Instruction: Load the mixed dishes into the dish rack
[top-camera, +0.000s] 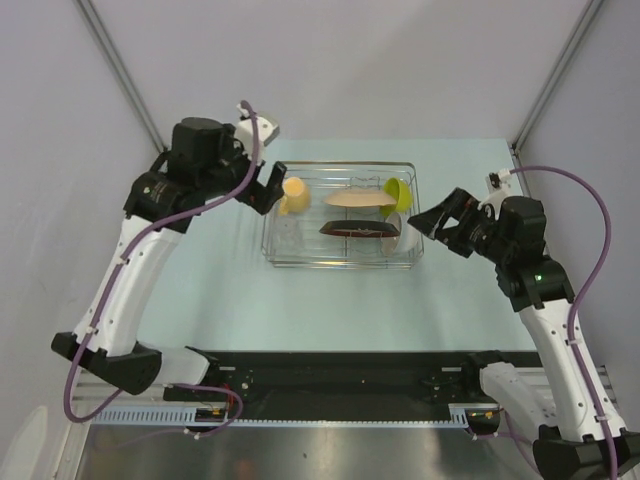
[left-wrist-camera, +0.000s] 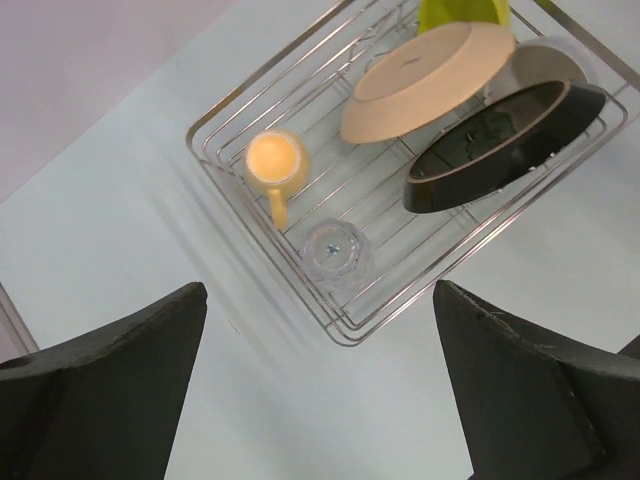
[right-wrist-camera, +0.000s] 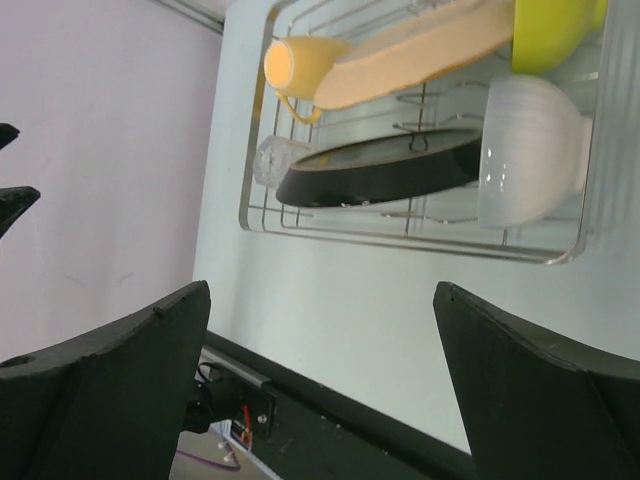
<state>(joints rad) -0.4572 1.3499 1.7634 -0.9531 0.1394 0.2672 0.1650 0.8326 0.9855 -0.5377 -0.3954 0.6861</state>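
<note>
The wire dish rack (top-camera: 340, 264) stands mid-table and holds all the dishes. The yellow mug (top-camera: 293, 194) and clear glass (top-camera: 289, 236) are at its left end. The tan plate (top-camera: 355, 199) and dark-red-rimmed plate (top-camera: 360, 230) stand on edge in the middle. The lime-green bowl (top-camera: 396, 190) and white bowl (top-camera: 404, 236) are at its right end. My left gripper (top-camera: 268, 188) is open and empty above the rack's left end. My right gripper (top-camera: 430, 222) is open and empty just off the rack's right end. The left wrist view shows the mug (left-wrist-camera: 275, 162) and glass (left-wrist-camera: 337, 250).
The black rail (top-camera: 340, 375) with both arm bases runs along the table's near edge. Grey walls and slanted frame posts (top-camera: 120, 75) close in the back and sides. The right wrist view shows the rack's near rim (right-wrist-camera: 400, 240) and white bowl (right-wrist-camera: 530, 150).
</note>
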